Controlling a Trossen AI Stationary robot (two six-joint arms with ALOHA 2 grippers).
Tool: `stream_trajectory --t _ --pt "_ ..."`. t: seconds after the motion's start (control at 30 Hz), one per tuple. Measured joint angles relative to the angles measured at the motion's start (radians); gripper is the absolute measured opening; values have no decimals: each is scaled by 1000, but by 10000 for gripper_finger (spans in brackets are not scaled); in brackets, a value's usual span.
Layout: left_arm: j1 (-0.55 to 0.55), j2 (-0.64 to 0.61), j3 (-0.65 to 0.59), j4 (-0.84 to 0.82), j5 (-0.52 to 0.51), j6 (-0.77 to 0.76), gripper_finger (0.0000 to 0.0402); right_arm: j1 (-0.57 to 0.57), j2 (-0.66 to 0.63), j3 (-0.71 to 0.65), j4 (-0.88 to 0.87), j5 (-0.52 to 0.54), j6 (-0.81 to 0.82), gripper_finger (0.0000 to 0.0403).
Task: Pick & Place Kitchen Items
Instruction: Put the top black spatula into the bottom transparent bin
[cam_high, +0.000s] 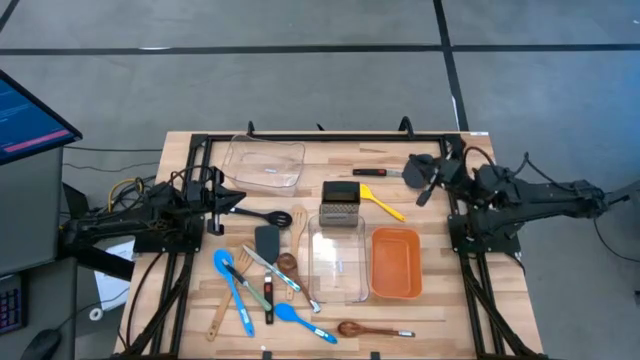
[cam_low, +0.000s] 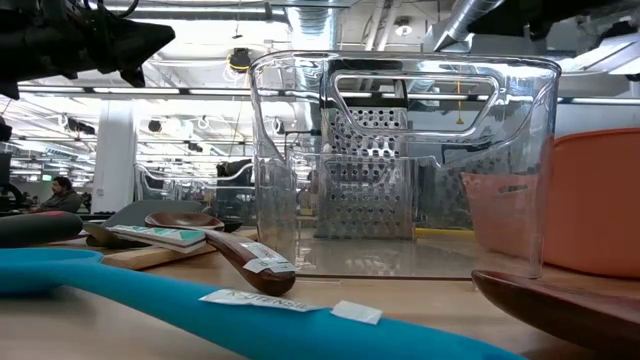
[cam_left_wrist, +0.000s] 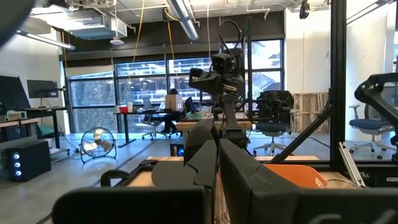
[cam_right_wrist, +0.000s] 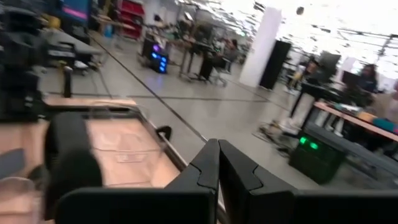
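Note:
The kitchen items lie loose on the wooden table (cam_high: 440, 310). Blue spoons (cam_high: 235, 290) (cam_low: 150, 290), wooden spoons (cam_high: 296, 226), a black turner (cam_high: 267, 240), a black ladle (cam_high: 264, 216) and a knife (cam_high: 285, 278) lie at the near left. A brown spoon (cam_high: 368, 328) lies at the near edge. A steel box grater (cam_high: 340, 205) (cam_low: 365, 180) stands mid-table, with a yellow spatula (cam_high: 386, 206) beside it. My left gripper (cam_high: 238, 198) (cam_left_wrist: 216, 146) hovers shut and empty at the left, above the ladle's handle. My right gripper (cam_high: 421, 190) (cam_right_wrist: 217, 158) hangs shut and empty over the far right.
A clear tub (cam_high: 336, 262) (cam_low: 400, 160) stands in front of the grater, an orange bin (cam_high: 396, 262) to its right. A second clear tub (cam_high: 264, 162) sits at the far left. A black-handled utensil (cam_high: 372, 172) lies at the far side. A black frame (cam_high: 330, 135) borders the table.

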Motion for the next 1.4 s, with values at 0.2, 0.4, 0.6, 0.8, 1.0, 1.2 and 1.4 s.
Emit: stream_trajectory --t 0.2,0.4,0.6,0.8,1.0,1.2,1.4 --pt "0 0 0 0 0 0 8 -92 54 98 -120 -34 23 0" --pt "0 0 0 0 0 0 8 -214 124 225 -251 -185 15 0" --pt "0 0 0 0 0 0 8 -366 218 351 -405 -340 -19 0" --pt "0 0 0 0 0 0 8 -514 329 426 -439 -468 -44 0" --pt "0 0 0 0 0 -3 8 -644 456 519 -522 -557 -114 0" --pt "0 0 0 0 0 -3 8 -759 605 679 -734 -581 -135 0" --pt "0 0 0 0 0 -3 8 -849 754 827 -891 -581 -178 0"
